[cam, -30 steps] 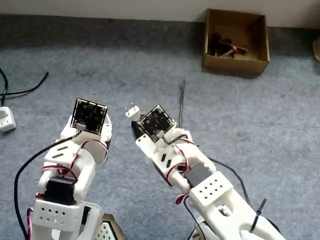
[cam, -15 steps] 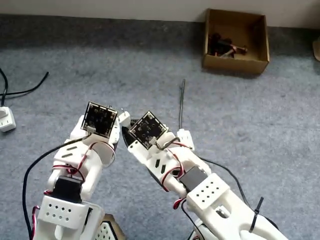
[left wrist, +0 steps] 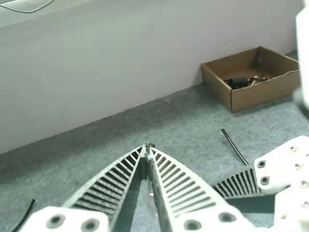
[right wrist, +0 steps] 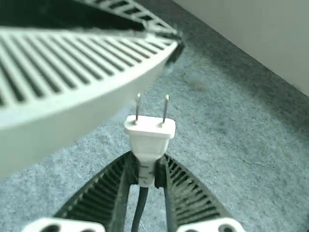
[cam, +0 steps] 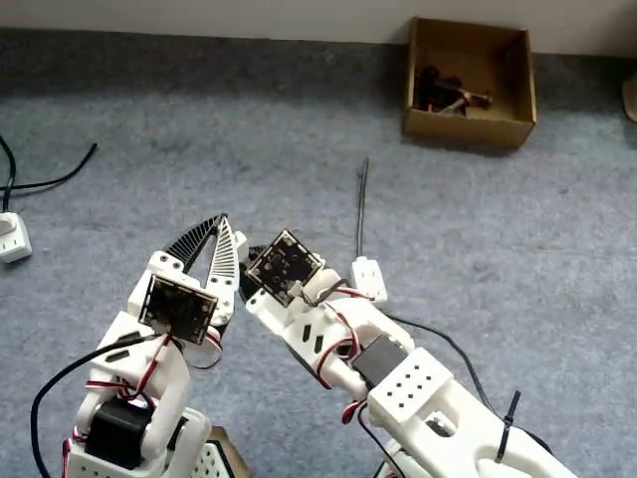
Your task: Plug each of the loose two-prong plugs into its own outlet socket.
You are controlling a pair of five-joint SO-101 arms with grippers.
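Observation:
A white two-prong plug (right wrist: pixel 149 131) stands prongs forward in my right gripper (right wrist: pixel 147 163), which is shut on its neck; a dark cable runs back between the fingers. My left gripper (cam: pixel 221 223) is shut with nothing in it, its tips (left wrist: pixel 148 146) meeting over the grey carpet. One left finger (right wrist: pixel 82 72) crosses close above the plug's prongs. In the high view both arms sit side by side near the front, wrists almost touching. A white outlet block (cam: pixel 12 237) lies at the far left edge with a black cord.
A small white outlet block (cam: pixel 368 279) lies on the carpet beside the right arm, a black cable trailing from it. The thin black cable runs ahead. An open cardboard box (cam: pixel 470 84) with dark parts stands by the back wall.
My left arm swung toward the right arm, then drew back and tilted up so its shut fingers now show. The right arm shifted left and nearer with the plug.

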